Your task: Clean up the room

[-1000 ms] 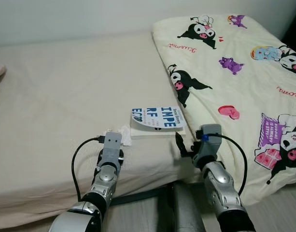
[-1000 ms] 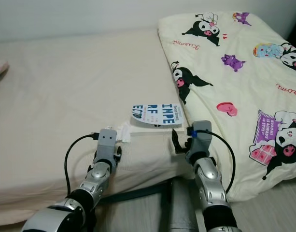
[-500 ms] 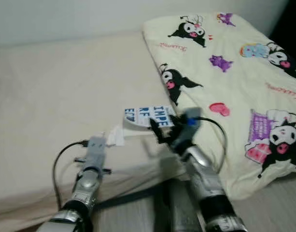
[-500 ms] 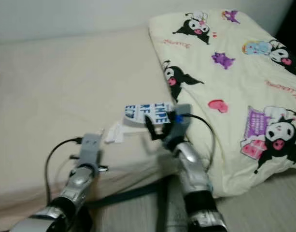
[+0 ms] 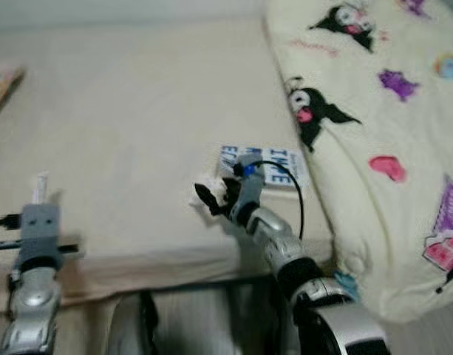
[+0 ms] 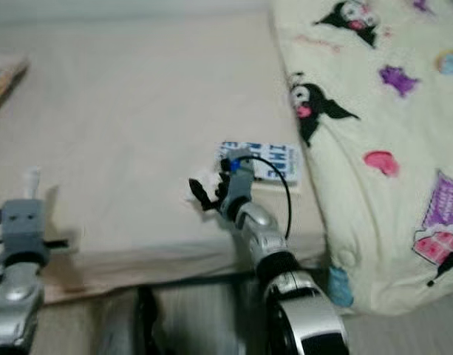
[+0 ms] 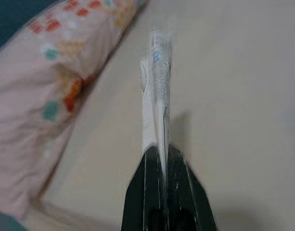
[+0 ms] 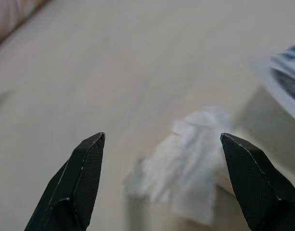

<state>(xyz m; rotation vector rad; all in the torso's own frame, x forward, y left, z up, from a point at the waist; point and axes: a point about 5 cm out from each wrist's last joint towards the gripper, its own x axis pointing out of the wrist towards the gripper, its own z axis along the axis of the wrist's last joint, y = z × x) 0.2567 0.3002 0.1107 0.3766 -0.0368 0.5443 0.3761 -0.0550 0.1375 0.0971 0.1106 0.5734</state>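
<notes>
Crumpled tissue (image 8: 185, 163) lies on the bed (image 5: 137, 118) near its front edge, right ahead of the right gripper (image 8: 166, 178) and between its two spread fingers, touching neither. Just beyond that gripper, beside the tissue, is a blue-and-white book (image 5: 274, 164), and past that a cartoon-print quilt (image 5: 389, 96).

A second ago the right gripper sat off by the book's far corner, next to the quilt; it has since swung across, so its open jaws now point at the tissue. The left gripper (image 7: 159, 154), which was close to the tissue then, has drawn away toward the bed's other end, near a floral pillow (image 7: 46, 96). It is clamped shut on a thin white wrapper (image 7: 157, 91) that sticks straight out from its tips.

So one scrap looks already collected, and the tissue seems to be next. From where I stand, the right gripper need only ease forward and close.
</notes>
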